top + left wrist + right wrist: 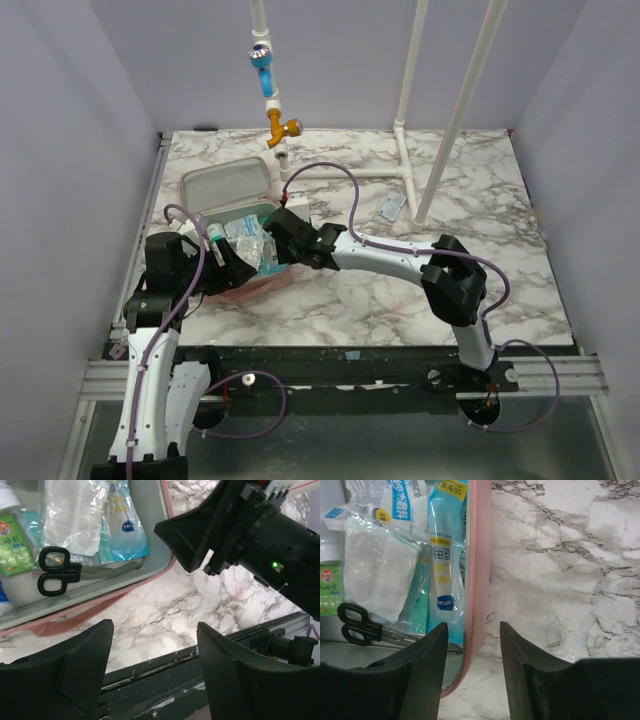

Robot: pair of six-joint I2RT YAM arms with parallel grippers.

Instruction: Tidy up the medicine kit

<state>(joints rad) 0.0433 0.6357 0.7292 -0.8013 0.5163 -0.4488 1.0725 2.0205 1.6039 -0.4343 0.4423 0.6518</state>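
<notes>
I'm working inside plain pale walls (pixel 60 150) that close in the back and both sides. The marble-patterned tabletop (pixel 400 290) looks smooth and hard, so I'd expect things to slide on it rather than stay put. A white pipe frame (pixel 470 90) stands at the far side, well apart from the work.

The medicine kit (pixel 228 185) sits open at the near left of the tabletop, with its lid up and its base full. I judge it to be light, with a semi-stiff shell. The pink zippered rim (pixel 479 555) is the natural place to pinch, and the loose contents would spill if the base tipped.

My right end effector (pixel 472 625) straddles that rim near a corner, jaws partway apart. Marble shows between the rim and one finger, so I read it as not yet clamped. My left end effector (pixel 155 635) stands wide and holds nothing, just off the kit's near edge over bare tabletop.

Inside the base lie soft clear bags (pixel 380 575), slippery blue packets (pixel 445 570), a bottle with a green label (pixel 15 550) and black-handled scissors (pixel 55 572). One small packet (pixel 393 207) lies out by the frame's foot.
</notes>
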